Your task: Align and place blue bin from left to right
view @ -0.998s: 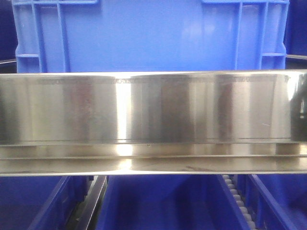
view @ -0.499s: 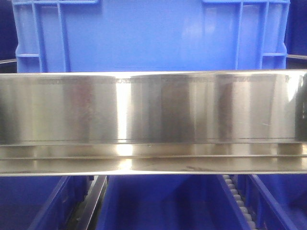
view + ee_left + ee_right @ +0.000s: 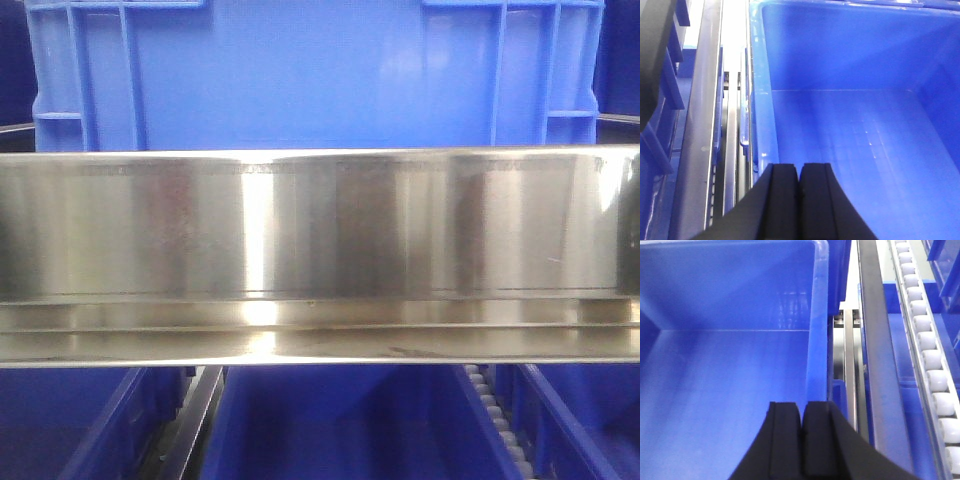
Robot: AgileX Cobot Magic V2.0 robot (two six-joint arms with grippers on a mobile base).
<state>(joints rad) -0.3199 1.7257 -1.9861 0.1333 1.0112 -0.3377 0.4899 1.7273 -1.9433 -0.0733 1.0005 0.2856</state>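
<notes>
The blue bin (image 3: pixel 310 75) fills the top of the front view behind a steel rail, its flat wall ribbed near both corners. In the left wrist view its empty inside (image 3: pixel 855 135) lies below my left gripper (image 3: pixel 799 172), which is shut with nothing held and sits just inside the bin's left wall (image 3: pixel 760 100). In the right wrist view my right gripper (image 3: pixel 803 410) is also shut and empty, hanging over the bin's floor (image 3: pixel 725 380) just inside its right wall (image 3: pixel 817 330).
A wide polished steel rail (image 3: pixel 320 250) crosses the front view. Darker blue tubs (image 3: pixel 330 420) sit beneath it. A white roller track (image 3: pixel 927 340) and steel bars (image 3: pixel 875 355) run along the bin's right side. Steel rails (image 3: pixel 702 125) run along its left side.
A dark shape at the right edge of the steel rail has shrunk away toward the right. The bin has not moved.
</notes>
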